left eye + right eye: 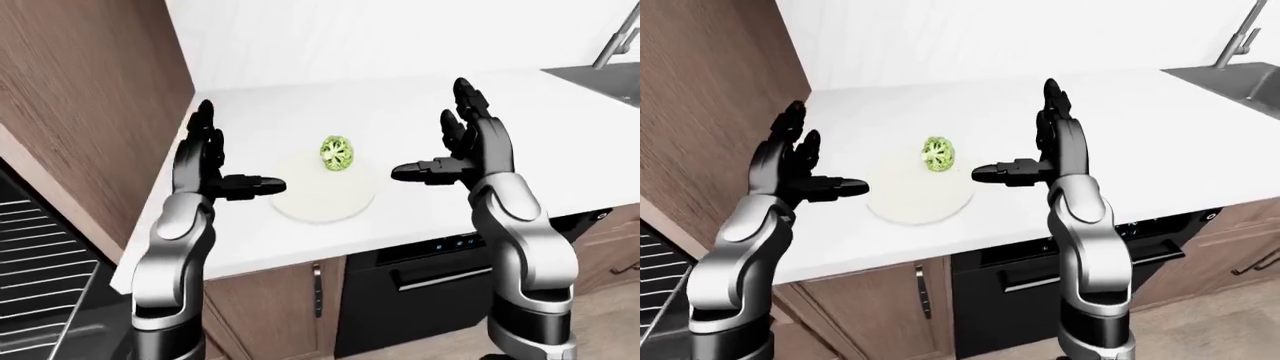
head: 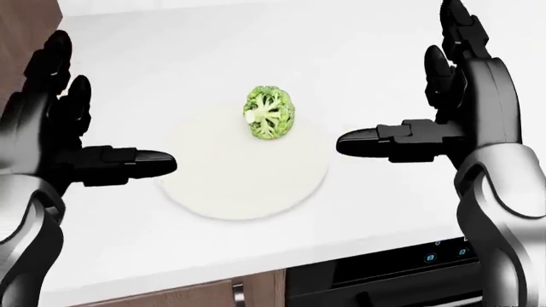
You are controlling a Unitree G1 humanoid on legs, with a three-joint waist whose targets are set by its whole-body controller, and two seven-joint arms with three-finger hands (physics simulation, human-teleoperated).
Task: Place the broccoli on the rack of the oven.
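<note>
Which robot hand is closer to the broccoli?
The right hand. Its thumb tip sits just off the plate beside the broccoli. The left hand stands farther off. Both are open.

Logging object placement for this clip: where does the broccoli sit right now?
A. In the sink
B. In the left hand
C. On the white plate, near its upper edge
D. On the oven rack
C. The broccoli rests at the upper edge of the white plate, with the open left hand and right hand standing clear on either side.
</note>
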